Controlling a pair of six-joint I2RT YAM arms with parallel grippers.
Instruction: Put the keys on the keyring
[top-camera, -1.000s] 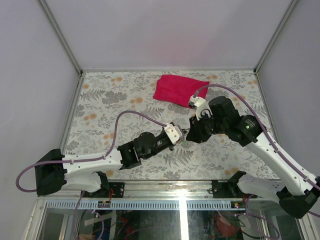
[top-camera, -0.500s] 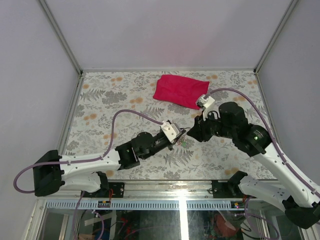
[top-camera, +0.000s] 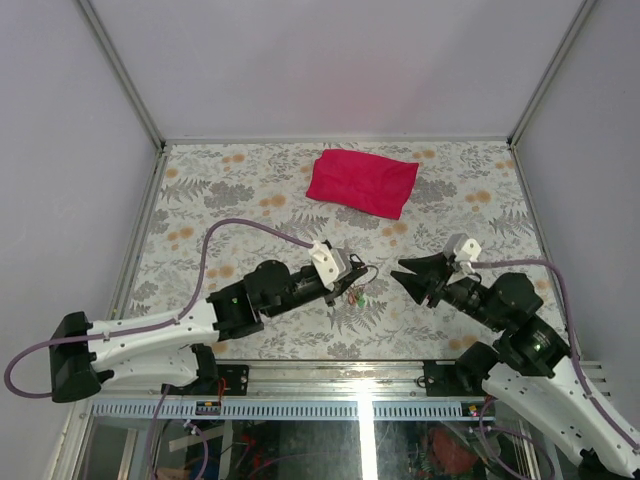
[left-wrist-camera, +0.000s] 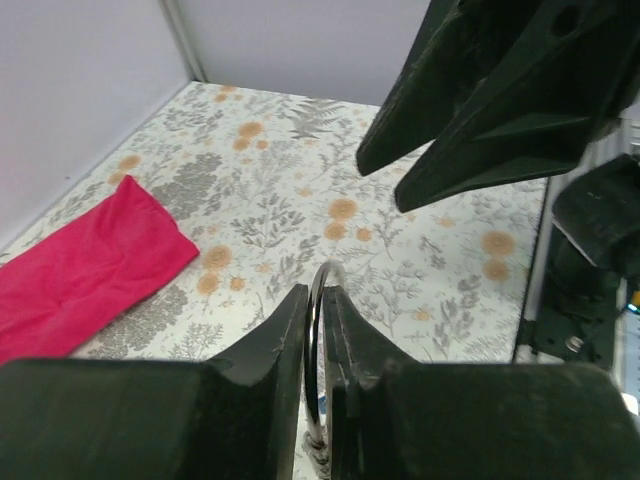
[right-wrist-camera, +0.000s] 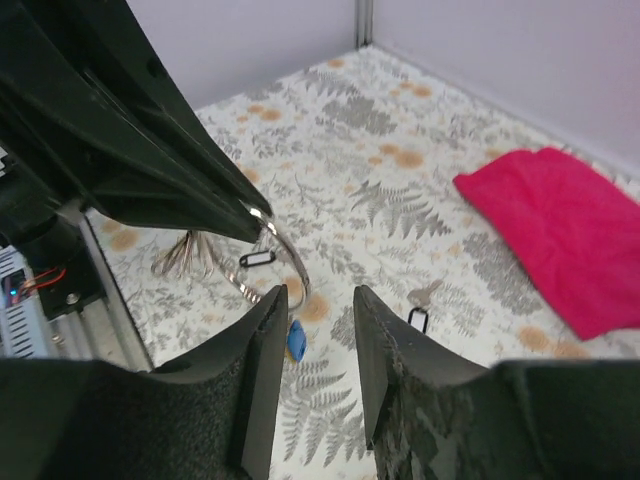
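Note:
My left gripper (top-camera: 352, 283) is shut on the thin silver keyring (left-wrist-camera: 323, 272), which stands edge-on between its fingertips (left-wrist-camera: 296, 300). Keys hang from the ring, with green and red tags (top-camera: 357, 298); in the right wrist view the ring (right-wrist-camera: 288, 252) carries a bunch of silver keys (right-wrist-camera: 188, 256), a black-framed tag (right-wrist-camera: 255, 259) and a blue tag (right-wrist-camera: 297, 340). One loose key with a black tag (right-wrist-camera: 421, 303) lies on the table. My right gripper (top-camera: 397, 269) is open and empty, a short way right of the ring, its fingers pointing at it.
A red cloth (top-camera: 362, 182) lies at the back middle of the flowered table (top-camera: 230, 200); it also shows in the left wrist view (left-wrist-camera: 80, 270) and in the right wrist view (right-wrist-camera: 565, 230). Grey walls enclose the table on three sides.
My right arm has drawn back from the left gripper toward the near right, and its jaws now stand open. My left gripper has shifted slightly toward the near edge, the ring still in it.

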